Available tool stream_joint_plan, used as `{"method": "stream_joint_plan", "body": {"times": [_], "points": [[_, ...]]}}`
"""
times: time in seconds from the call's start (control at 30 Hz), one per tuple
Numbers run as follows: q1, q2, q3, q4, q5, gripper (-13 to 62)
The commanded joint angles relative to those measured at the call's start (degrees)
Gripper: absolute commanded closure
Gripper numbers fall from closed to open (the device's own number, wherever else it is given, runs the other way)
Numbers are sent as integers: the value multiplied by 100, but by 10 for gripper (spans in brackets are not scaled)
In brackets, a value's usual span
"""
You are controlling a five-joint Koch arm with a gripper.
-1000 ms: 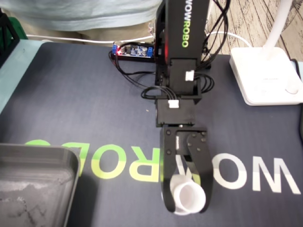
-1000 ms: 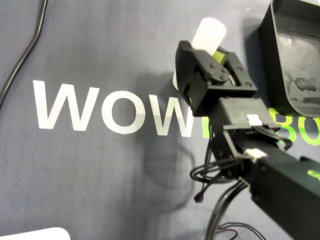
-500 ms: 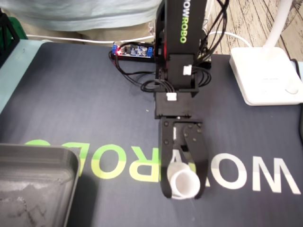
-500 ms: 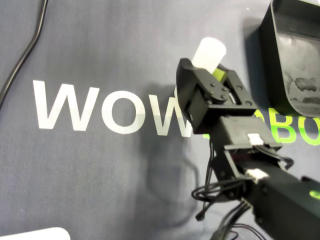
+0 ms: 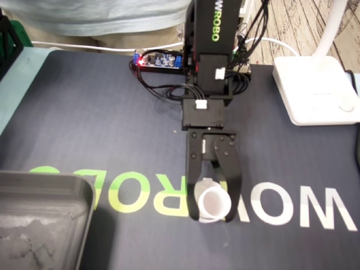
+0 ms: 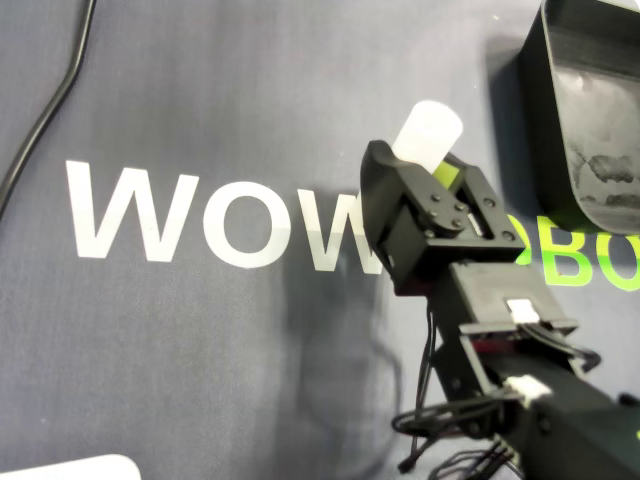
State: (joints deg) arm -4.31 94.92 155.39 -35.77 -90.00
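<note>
A small white cylinder [image 5: 212, 202] stands upright between the black fingers of my gripper [image 5: 212, 212] over the "WOWROBO" lettering of the dark mat [image 5: 84, 129]. The gripper is shut on it, one finger on each side. The overhead view shows the cylinder [image 6: 429, 130] sticking out past the gripper [image 6: 424, 166], its lower part hidden by the gripper body. I cannot tell whether its base touches the mat.
A grey tray [image 5: 39, 219] sits at the fixed view's lower left and the overhead view's upper right [image 6: 590, 110]. A white lamp base [image 5: 315, 90] stands at the right, a circuit board [image 5: 160, 59] behind the arm. A black cable [image 6: 50, 110] crosses the mat.
The arm has drawn back toward its base with the white cylinder in the gripper; in the fixed view the cylinder has moved up and slightly left.
</note>
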Motion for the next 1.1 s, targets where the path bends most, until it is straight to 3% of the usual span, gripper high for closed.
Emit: {"method": "stream_joint_plan", "body": {"times": [0.0, 0.3, 0.8, 0.93, 1.07], "points": [[0, 237, -9, -255, 62, 342], [-18, 712, 281, -255, 62, 319], [132, 211, 0, -598, 35, 313], [123, 615, 158, -580, 44, 242], [132, 1362, 404, -519, 53, 226]]}}
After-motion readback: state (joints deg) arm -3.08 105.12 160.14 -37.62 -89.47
